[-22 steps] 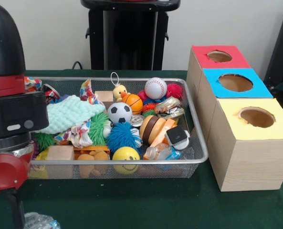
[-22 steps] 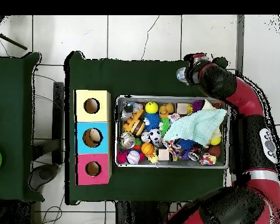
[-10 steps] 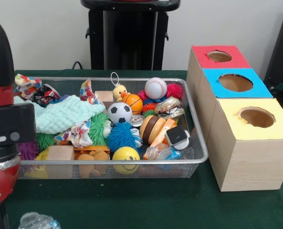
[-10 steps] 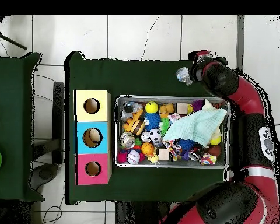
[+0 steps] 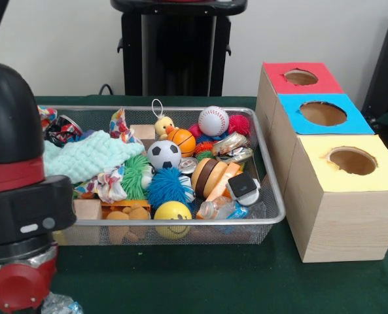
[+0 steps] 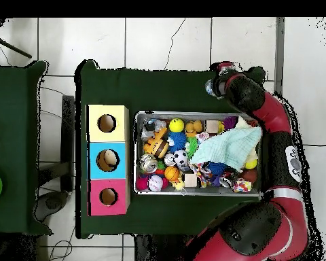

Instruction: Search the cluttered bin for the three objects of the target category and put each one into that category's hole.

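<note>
arm's come down a little beside the wire bin (image 5: 272, 196) since a moment ago; gripper (image 6: 212, 84) outside its 1 o'clock corner over a crinkly wrapper (image 5: 57, 305); can't tell its opening; balls like the baseball (image 5: 213, 120) unsorted

The red and black arm (image 5: 20, 196) fills the left of the front view and is cut off at the left and bottom edges; it hides the near left corner of the silver wire-mesh bin (image 5: 272, 196). Its gripper can be partly made out in the overhead view. A crinkled clear plastic thing (image 5: 59, 304) shows only partly at the bottom edge. The pale mint knitted cloth (image 6: 227, 145) covers whatever lies under it. The three holes' insides show some of their tan walls.
</note>
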Robot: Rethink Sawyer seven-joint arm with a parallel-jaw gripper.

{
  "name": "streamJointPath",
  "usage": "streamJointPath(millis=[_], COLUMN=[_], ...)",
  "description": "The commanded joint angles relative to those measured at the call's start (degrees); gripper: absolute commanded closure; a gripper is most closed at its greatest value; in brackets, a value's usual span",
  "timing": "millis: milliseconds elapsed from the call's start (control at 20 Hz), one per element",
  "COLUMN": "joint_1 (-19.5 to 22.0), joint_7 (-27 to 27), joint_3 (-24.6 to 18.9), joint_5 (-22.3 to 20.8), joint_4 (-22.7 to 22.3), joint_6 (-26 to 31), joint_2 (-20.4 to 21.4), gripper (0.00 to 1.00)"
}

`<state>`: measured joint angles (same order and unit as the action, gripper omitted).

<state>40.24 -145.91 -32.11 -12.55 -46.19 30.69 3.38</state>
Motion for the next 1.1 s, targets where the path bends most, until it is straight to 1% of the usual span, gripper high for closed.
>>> streamJointPath(millis=[50,200,300,400,600,700,900,950,1050,1100], joint_1=[-1.14,-1.05,-0.95,-1.07,-0.90,-0.76,-1.24,-1.56,-1.88,-2.14], joint_7=[13.01,13.85,13.35,11.29,4.94,2.49,-1.28,-2.22,-4.31,-5.84], joint_3=[-6.36,-7.40,-7.75,-7.29,-3.51,-2.00,0.98,1.82,3.62,4.71], joint_5=[1.79,1.59,1.63,2.14,3.25,3.89,4.88,5.13,5.63,5.93], joint_4=[2.88,3.85,3.58,2.38,-4.21,-6.78,-9.26,-9.21,-10.65,-12.04], joint_6=[6.65,5.94,6.06,6.83,11.02,12.62,15.11,15.94,17.49,18.01], joint_2=[-4.06,-5.15,-5.31,-4.90,-0.60,1.06,3.45,3.79,5.38,6.65], gripper=[1.00,1.00,1.00,1.00,1.00,1.00,1.00,1.00,1.00,1.00])
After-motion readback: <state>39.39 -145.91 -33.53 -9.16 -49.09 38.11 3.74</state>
